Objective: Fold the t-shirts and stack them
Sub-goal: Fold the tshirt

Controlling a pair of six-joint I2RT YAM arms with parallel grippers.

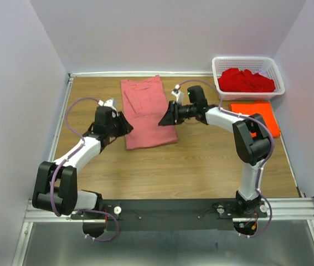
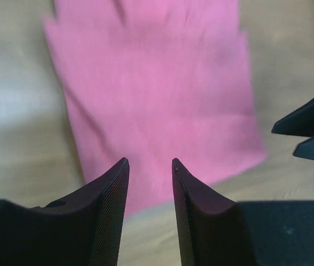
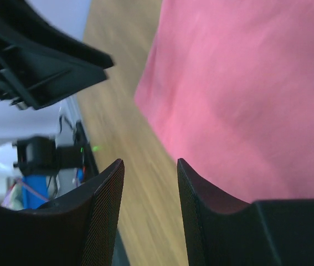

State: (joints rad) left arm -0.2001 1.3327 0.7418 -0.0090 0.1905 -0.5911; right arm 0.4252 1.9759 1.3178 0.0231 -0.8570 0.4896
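A salmon-pink t-shirt (image 1: 147,113) lies partly folded into a long strip on the wooden table, and it also shows in the left wrist view (image 2: 157,94) and the right wrist view (image 3: 245,83). My left gripper (image 1: 127,125) is open and empty at the strip's left edge; its fingertips (image 2: 124,166) hover over that edge. My right gripper (image 1: 164,119) is open and empty at the strip's right edge. A folded bright orange t-shirt (image 1: 256,117) lies at the right. Deep red t-shirts (image 1: 246,80) fill the basket.
The white lattice basket (image 1: 217,72) stands at the back right corner, just behind the orange tee. Grey walls close in the table on three sides. The metal rail with the arm bases (image 1: 173,210) runs along the near edge.
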